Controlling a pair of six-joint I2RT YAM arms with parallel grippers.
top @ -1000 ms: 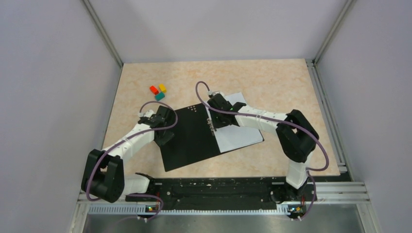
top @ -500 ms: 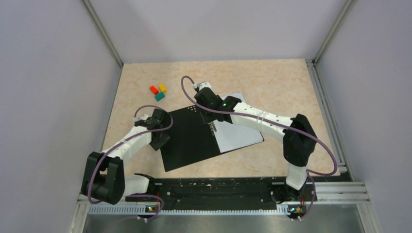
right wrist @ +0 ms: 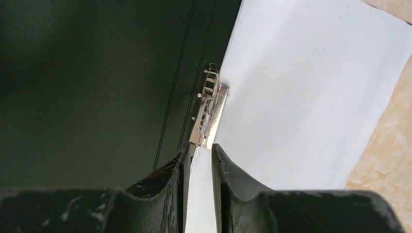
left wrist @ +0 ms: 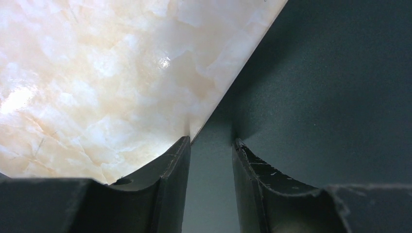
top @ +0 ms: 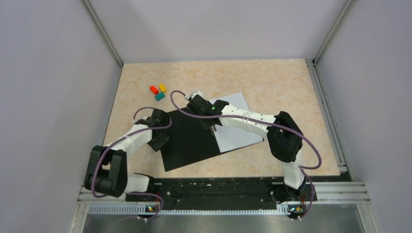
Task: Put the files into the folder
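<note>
Folder (top: 187, 141) lies open and flat at mid-table, black inside up. Its long spread runs left to right, the right end angled a little farther from the arm bases. Spine runs far to near.

Files (top: 238, 137): white sheets on the right half, beside the metal clip (right wrist: 209, 109).

Right tool (right wrist: 200, 148): jaws nearly together at the clip's near end, white showing in the slit. Cannot tell whether it pinches anything.

Left tool (left wrist: 211, 141): jaws apart, set down at the folder's left edge, nothing between them.

Table (top: 272, 82): peach marbled top with red (top: 153, 90), yellow (top: 163, 88) and teal (top: 159, 96) blocks at far left. Pale grey walls around.
</note>
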